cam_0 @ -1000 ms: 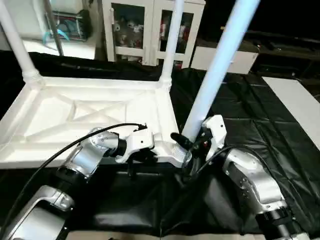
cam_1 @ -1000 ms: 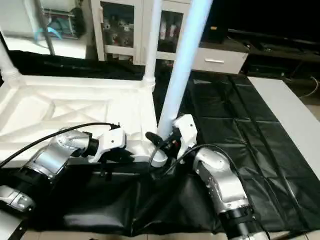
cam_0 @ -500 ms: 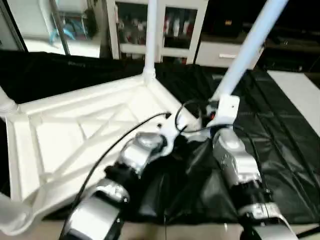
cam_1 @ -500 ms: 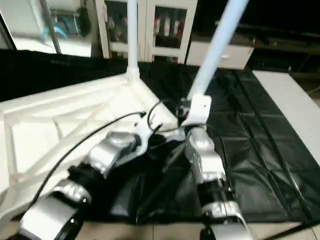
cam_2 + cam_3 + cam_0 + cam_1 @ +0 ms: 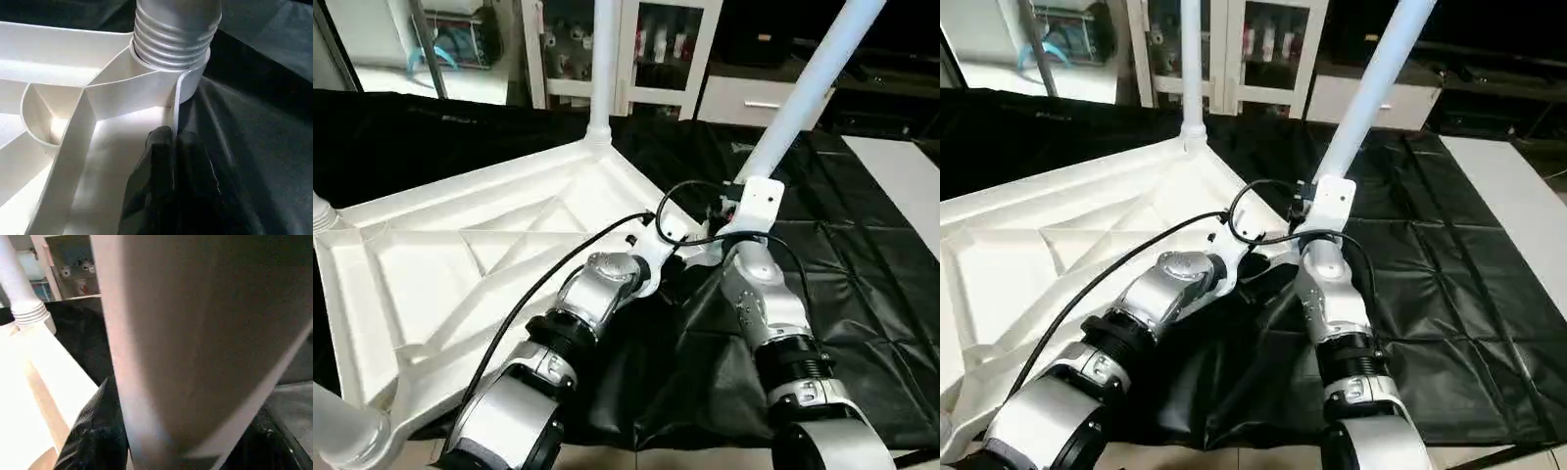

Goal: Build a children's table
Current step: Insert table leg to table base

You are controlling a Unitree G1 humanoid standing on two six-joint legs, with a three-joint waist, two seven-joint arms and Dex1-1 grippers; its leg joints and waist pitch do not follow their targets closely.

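Left eye view looks down on the children's table, a white plastic square top [image 5: 460,264] with a raised rim and X-shaped ribs, lying underside up on the black-draped tabletop [image 5: 862,284]. Three long white tapered round legs already stand in its corner sockets: one at the far corner [image 5: 602,69], one at the left corner [image 5: 321,211], one at the near-left corner [image 5: 342,431]. The fourth leg [image 5: 808,83] leans away from the top at the right-hand corner, its ribbed end sitting in the socket [image 5: 171,78] but, by the look of it, not yet straight or fully home.

The left pincer [image 5: 172,142] is pressed together on the thin rim just beside that socket, steadying the top. The right pincer [image 5: 161,426] is clamped round the leaning leg, low on it, close above the socket.

I'd say the job is most of the way done; what remains is seating this last leg and turning the table upright.
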